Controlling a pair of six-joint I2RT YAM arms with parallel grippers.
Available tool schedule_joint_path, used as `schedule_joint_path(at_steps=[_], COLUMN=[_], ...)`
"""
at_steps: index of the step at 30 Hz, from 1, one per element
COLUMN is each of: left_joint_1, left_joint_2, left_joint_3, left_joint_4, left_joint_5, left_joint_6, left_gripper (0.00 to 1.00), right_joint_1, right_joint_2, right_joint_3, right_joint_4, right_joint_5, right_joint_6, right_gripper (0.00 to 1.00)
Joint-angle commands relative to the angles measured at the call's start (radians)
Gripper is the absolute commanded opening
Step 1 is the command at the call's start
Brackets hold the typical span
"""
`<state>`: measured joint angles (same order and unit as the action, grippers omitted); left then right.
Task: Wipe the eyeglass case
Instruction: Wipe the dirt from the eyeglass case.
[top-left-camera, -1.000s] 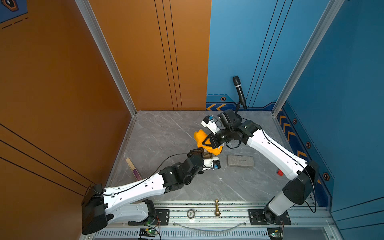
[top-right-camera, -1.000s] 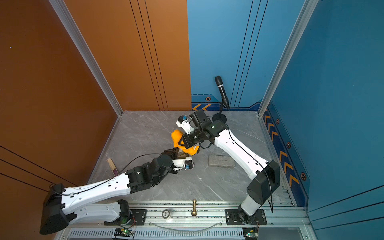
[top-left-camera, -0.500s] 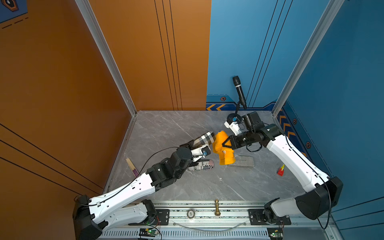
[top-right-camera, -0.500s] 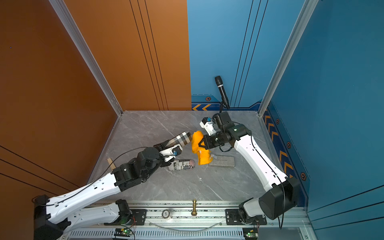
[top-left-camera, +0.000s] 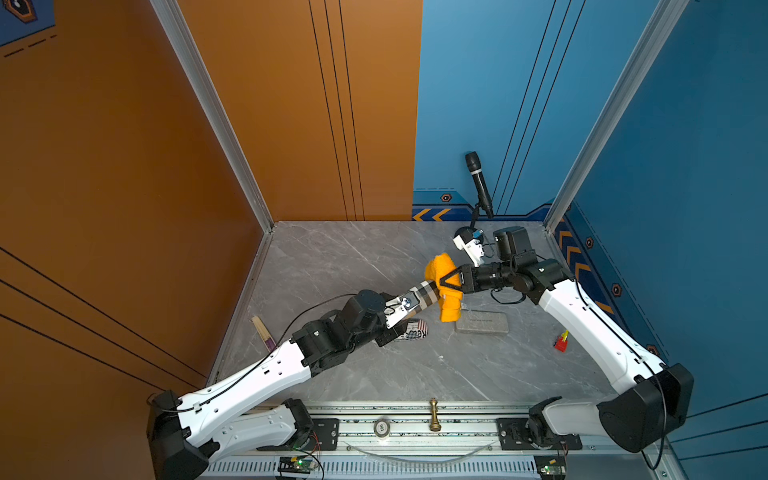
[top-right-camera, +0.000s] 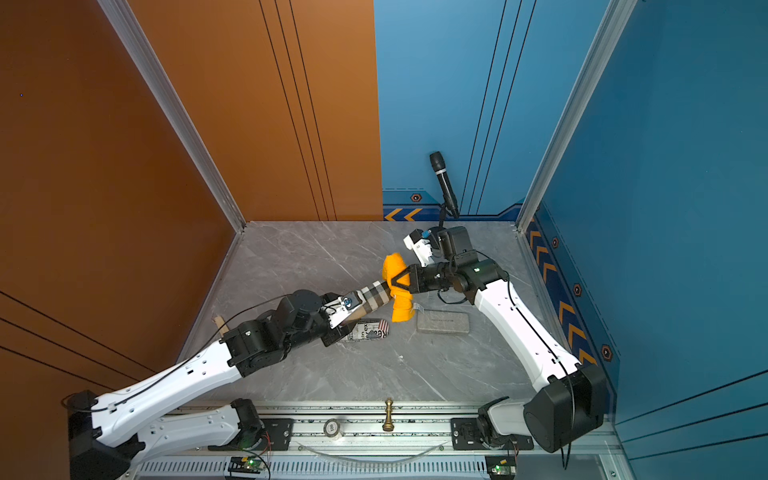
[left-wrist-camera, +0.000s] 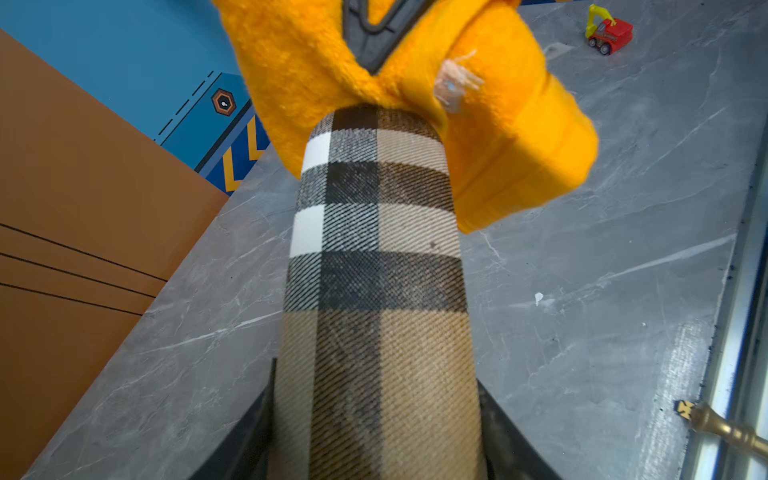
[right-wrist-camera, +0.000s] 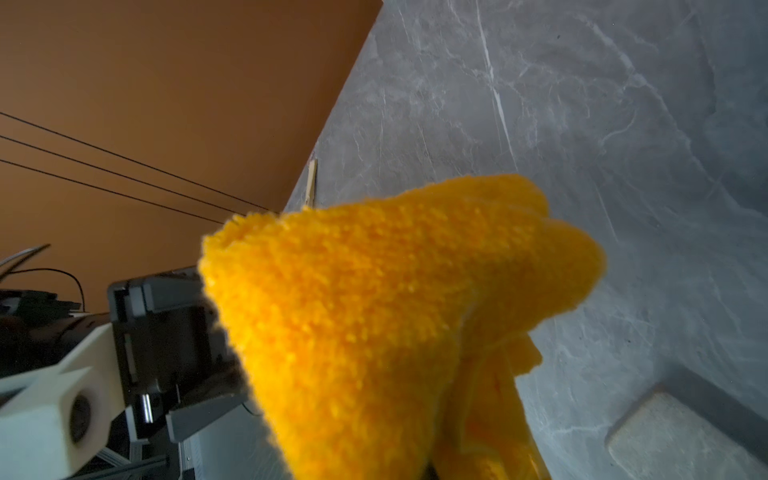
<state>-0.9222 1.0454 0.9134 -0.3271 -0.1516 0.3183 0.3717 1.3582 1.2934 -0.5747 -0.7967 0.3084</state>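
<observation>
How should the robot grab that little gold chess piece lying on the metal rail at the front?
Probably by its thin stem, coming straight down from above. The gold chess piece lies on its side on the metal rail, with a wide base and a narrow waist, easy to pinch from both sides.

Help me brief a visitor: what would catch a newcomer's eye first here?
The orange cloth, pinched in the right pincer above the grey table, stands out first. It meets the far end of the plaid eyeglass case, which the left pincer holds up off the surface. A black microphone stands at the back wall.
</observation>
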Motion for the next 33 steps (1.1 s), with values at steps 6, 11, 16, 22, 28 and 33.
schedule_joint_path(at_steps=[6, 11, 16, 22, 28, 33], left_joint_1=[0.086, 0.12, 0.074, 0.03, 0.149, 0.306], left_joint_2=[-0.05, -0.077, -0.083, -0.061, -0.098, -0.126], left_joint_3=[-0.015, -0.019, -0.018, -0.021, -0.045, -0.022], left_joint_4=[0.129, 0.116, 0.108, 0.11, 0.226, 0.217], left_joint_5=[0.141, 0.174, 0.216, 0.183, 0.192, 0.311], left_joint_6=[-0.101, -0.103, -0.14, -0.129, -0.161, -0.242], left_gripper=[0.28, 0.28, 0.29, 0.28, 0.27, 0.28], right_joint_1=[0.025, -0.008, -0.031, -0.005, 0.005, -0.017], right_joint_2=[-0.02, -0.039, 0.006, 0.07, 0.043, -0.05], right_joint_3=[-0.073, -0.122, -0.123, -0.074, -0.134, -0.212], right_joint_4=[0.219, 0.208, 0.228, 0.332, 0.348, 0.399], right_joint_5=[-0.177, -0.21, -0.23, -0.266, -0.337, -0.371], right_joint_6=[0.143, 0.158, 0.173, 0.237, 0.276, 0.336], right_gripper=[0.0, 0.0, 0.0, 0.0, 0.0, 0.0])
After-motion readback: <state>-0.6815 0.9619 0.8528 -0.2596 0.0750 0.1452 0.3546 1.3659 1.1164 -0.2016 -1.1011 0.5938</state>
